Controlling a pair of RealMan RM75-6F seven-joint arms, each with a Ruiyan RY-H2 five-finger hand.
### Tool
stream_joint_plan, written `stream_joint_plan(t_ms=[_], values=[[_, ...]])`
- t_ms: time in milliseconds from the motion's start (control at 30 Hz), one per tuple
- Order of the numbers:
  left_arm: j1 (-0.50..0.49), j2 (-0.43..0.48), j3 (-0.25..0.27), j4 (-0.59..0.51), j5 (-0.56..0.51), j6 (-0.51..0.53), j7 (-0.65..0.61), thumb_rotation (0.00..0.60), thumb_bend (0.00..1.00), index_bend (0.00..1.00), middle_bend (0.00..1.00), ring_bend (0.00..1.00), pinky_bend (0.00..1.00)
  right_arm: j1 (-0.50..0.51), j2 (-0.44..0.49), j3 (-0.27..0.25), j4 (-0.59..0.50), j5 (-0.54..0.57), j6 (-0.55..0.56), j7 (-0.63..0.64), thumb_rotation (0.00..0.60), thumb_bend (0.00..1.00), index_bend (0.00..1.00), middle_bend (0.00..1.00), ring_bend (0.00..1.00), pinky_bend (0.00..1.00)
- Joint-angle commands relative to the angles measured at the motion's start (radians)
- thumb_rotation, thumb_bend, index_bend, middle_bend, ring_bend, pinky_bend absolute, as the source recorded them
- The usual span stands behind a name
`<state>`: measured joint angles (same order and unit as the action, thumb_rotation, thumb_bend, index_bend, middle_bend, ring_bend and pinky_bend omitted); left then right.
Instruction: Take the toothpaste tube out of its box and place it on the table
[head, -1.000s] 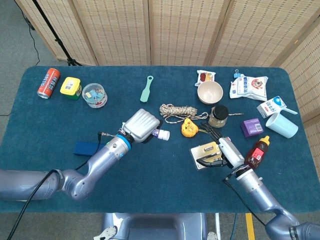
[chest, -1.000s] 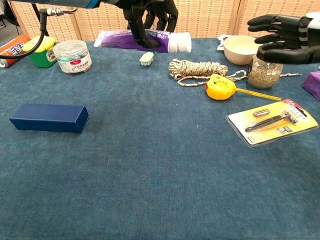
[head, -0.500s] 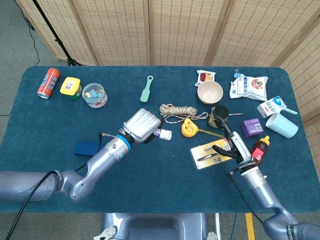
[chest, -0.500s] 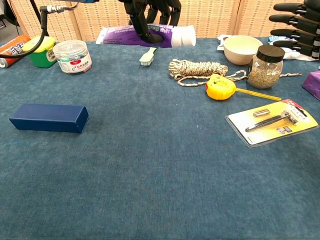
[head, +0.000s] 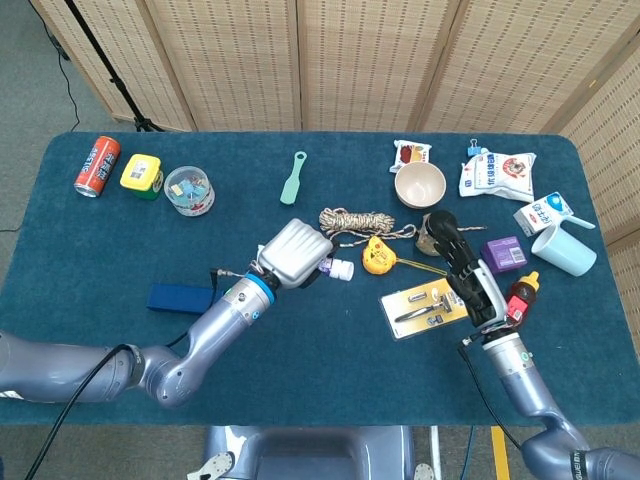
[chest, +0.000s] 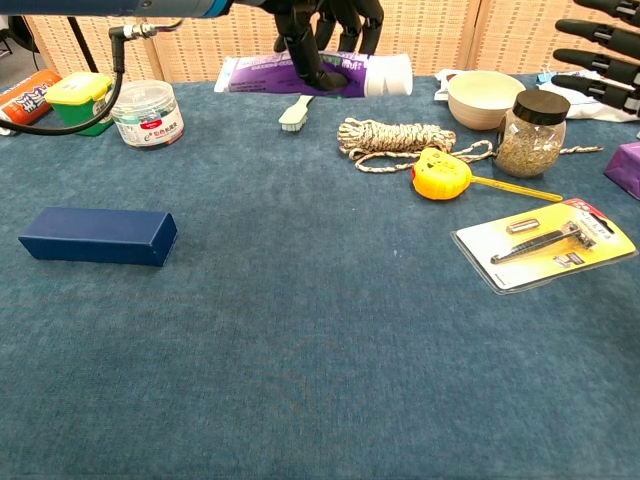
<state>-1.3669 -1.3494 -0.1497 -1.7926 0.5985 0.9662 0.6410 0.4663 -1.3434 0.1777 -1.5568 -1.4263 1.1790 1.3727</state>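
Carried rightward, the toothpaste tube (chest: 315, 76) hangs clear of its blue box (chest: 98, 236), gripped by the left hand (head: 294, 254); the right hand (head: 468, 270), fingers spread and empty, lifts away, leaving only the set-down.

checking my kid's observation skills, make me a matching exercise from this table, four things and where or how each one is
Things:
1. toothpaste tube
2. blue box
3. razor pack
4. right hand

States:
A. lying alone on the cloth, near the table's left side
B. fingers spread, holding nothing
C. held off the table by the left hand
D. flat on the table near the yellow tape measure

Pairs: 1-C, 2-A, 3-D, 4-B
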Motion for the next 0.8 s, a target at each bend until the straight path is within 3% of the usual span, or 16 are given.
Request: stream_joint_plan(t_ms=[33, 800], values=[[-0.001, -0.01, -0.009, 0.004, -0.006, 0.008, 0.003, 0.6, 0.88, 0.65, 0.63, 0.67, 0.65, 0.0, -0.005, 0.015, -0.009, 0.012, -0.003, 0.008, 0.276, 0.0, 0.0, 0.0, 0.0, 0.0], [-0.035, -0.097, -0.056, 0.008, -0.09, 0.063, 0.086, 0.6, 0.85, 0.65, 0.63, 0.67, 0.66, 0.004, -0.099, 0.084, -0.069, 0.121, -0.021, -0.166, 0.275, 0.0, 0.0, 0.0, 0.0, 0.0]])
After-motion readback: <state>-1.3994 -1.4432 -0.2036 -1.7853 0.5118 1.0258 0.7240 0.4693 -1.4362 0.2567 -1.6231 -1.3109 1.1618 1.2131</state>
